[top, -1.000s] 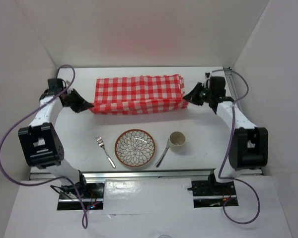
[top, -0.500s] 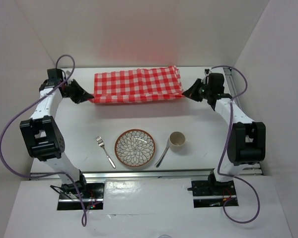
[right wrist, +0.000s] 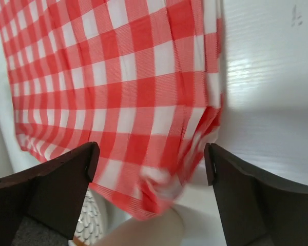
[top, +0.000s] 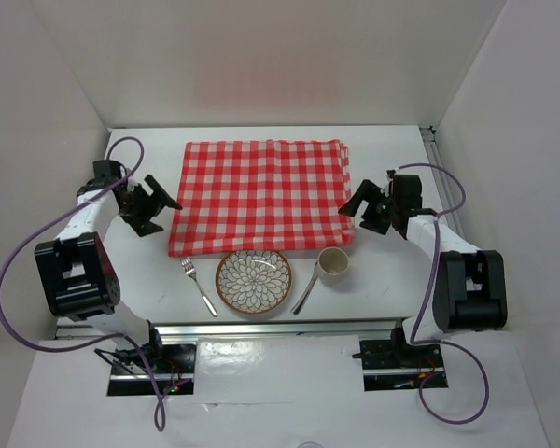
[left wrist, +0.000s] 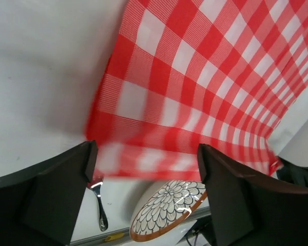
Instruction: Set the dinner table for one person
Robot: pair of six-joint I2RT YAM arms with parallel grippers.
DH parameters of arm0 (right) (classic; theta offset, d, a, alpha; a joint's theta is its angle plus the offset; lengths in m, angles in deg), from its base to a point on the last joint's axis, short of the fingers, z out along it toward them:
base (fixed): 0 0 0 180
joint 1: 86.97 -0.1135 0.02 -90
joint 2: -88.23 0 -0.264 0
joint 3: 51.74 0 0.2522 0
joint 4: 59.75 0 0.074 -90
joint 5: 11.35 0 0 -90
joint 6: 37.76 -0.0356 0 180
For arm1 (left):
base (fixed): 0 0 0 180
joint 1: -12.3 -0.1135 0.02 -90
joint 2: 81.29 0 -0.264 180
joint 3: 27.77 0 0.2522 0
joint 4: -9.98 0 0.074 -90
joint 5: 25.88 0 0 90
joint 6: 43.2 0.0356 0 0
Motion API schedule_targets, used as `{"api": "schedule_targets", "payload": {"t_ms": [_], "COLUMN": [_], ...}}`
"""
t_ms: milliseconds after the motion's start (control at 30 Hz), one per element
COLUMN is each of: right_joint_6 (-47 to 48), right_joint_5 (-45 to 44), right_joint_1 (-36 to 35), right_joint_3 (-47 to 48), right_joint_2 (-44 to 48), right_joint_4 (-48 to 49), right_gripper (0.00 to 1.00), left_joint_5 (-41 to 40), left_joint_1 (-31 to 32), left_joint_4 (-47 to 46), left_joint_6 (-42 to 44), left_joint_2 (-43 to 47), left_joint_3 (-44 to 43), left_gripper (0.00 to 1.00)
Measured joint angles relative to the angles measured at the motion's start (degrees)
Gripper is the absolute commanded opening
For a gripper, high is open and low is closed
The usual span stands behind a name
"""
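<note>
The red-and-white checked cloth [top: 261,194] lies spread over the white dinner table [top: 135,266], and its near edge reaches the far rim of the flower-patterned plate [top: 253,280]. My left gripper [top: 161,207] stands open just off the cloth's left near corner, holding nothing. My right gripper [top: 356,213] is open at the right near corner. In the left wrist view the cloth's [left wrist: 195,87] blurred edge hangs between the open gripper [left wrist: 146,169]. In the right wrist view the cloth's [right wrist: 118,92] loose corner droops between the open gripper [right wrist: 151,169], above the cup [right wrist: 154,233].
A fork [top: 198,285] lies left of the plate, a knife [top: 305,289] to its right, and a beige cup [top: 332,265] beyond the knife. A silver rail [top: 261,328] runs along the near table edge. White walls close in on three sides.
Both grippers have opened and let go of the cloth. They carried its folded half toward the near side, and the cloth now lies unfolded, reaching the plate.
</note>
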Motion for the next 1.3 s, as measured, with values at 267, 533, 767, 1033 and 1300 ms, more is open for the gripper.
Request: {"api": "schedule_targets", "payload": {"t_ms": [267, 533, 767, 1033, 1300], "right_joint_6": [1.75, 3.32, -2.78, -8.92, -11.04], "right_joint_5": [-6.14, -10.16, -14.71, -20.68, -23.32], "right_joint_1": [0.33, -2.14, -15.56, -22.12, -22.88], "right_joint_3": [5.86, 13.05, 6.71, 2.49, -2.08], "right_joint_2": [4.79, 17.31, 23.23, 22.64, 20.41], "right_joint_4": [-8.02, -18.27, -32.85, -38.16, -37.73], "right_gripper": [1.00, 0.93, 0.78, 0.67, 0.37], "left_joint_5": [-4.81, -6.43, -6.64, -6.82, -7.02], "left_joint_1": [-0.55, 2.97, 6.25, 8.55, 9.60], "left_joint_4": [5.64, 5.44, 6.10, 5.92, 5.79], "left_joint_6": [1.77, 3.30, 3.34, 3.28, 3.26], "left_joint_2": [5.35, 11.13, 10.84, 10.86, 10.95], "left_joint_3": [-7.93, -12.66, -9.03, -8.37, -6.86], "left_gripper": [1.00, 0.89, 0.82, 0.78, 0.75]}}
